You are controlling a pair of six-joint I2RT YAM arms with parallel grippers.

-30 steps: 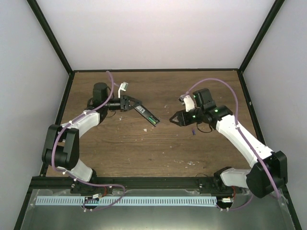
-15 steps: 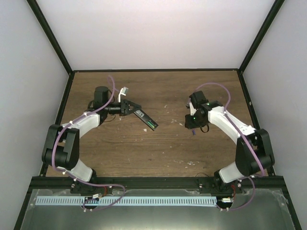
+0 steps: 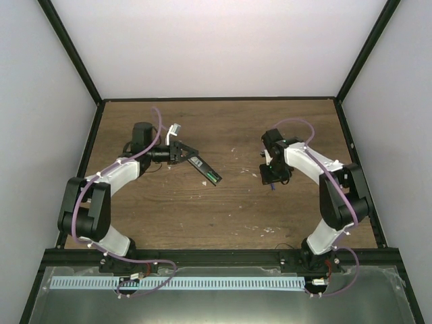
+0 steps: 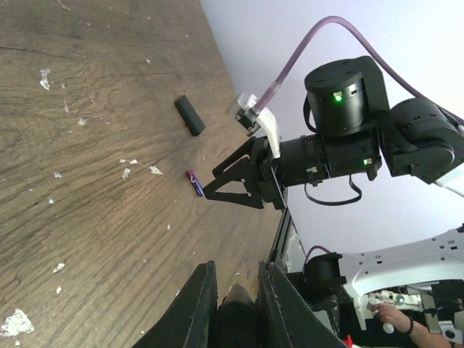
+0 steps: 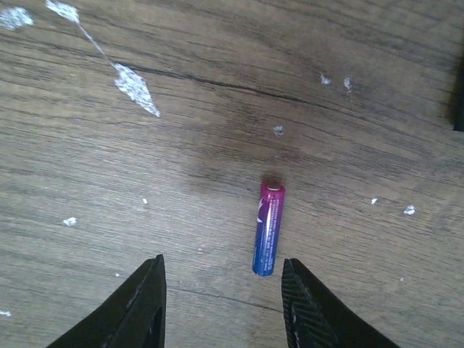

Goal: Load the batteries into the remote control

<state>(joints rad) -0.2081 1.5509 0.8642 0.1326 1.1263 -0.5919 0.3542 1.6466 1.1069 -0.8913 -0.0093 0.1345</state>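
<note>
At the near edge, a grey metal ledge (image 3: 202,297) carrying a white slotted strip (image 3: 175,283). Beyond it, a brown wood-grain tabletop (image 3: 223,216), scuffed with white flecks, fenced by a black frame (image 3: 71,50) and plain white walls (image 3: 216,47).

On the right, purple-blue battery (image 5: 268,228) flat on the wood, pink end pointing away from the right gripper (image 5: 221,272). Lies just ahead of the parted jaws, nearer the one on the right of the wrist view, touching neither.

On the left, remote control (image 3: 204,169) clenched at one end in the jaws of the left gripper (image 4: 237,279), slanting out over the tabletop toward the middle, with the green battery (image 3: 214,178) showing at its free end. Sits well apart from the purple-blue battery.

Farther off in the left wrist view, a short black block (image 4: 190,114) flat on the wood, near the purple-blue battery but apart from it, off to the side of the right gripper.
</note>
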